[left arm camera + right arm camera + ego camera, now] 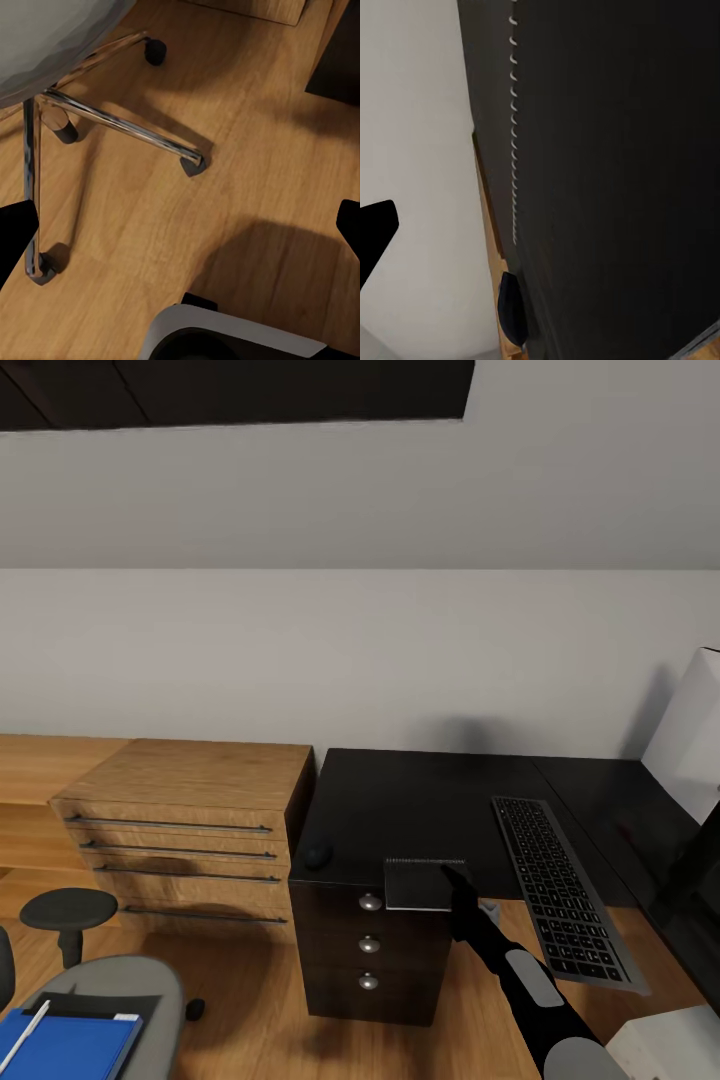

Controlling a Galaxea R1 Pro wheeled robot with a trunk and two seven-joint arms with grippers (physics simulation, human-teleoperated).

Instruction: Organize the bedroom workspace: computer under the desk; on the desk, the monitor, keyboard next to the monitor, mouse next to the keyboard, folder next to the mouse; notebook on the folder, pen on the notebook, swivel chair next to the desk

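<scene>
The dark notebook (pixel 422 885) with a spiral edge sits at the front edge of the black desk (pixel 400 800), overhanging the drawers. My right gripper (pixel 456 876) is at its right corner, open, with one finger (pixel 376 229) apart from the notebook (pixel 615 150). The mouse (pixel 318 855) lies left of it and the keyboard (pixel 560 890) right. The monitor (pixel 692 740) stands at the far right. On the swivel chair (pixel 120 985) lie the blue folder (pixel 65 1048) and the pen (pixel 25 1035). My left gripper (pixel 180 225) hangs open over the floor by the chair's chrome base (pixel 112 120). The computer is at the far right too.
A low wooden drawer unit (pixel 190 810) stands against the desk's left side. Black drawers (pixel 370 950) with round knobs sit under the desk's left end. The chair's black armrest (pixel 68 910) rises near the wooden unit. Grey sloped wall runs behind.
</scene>
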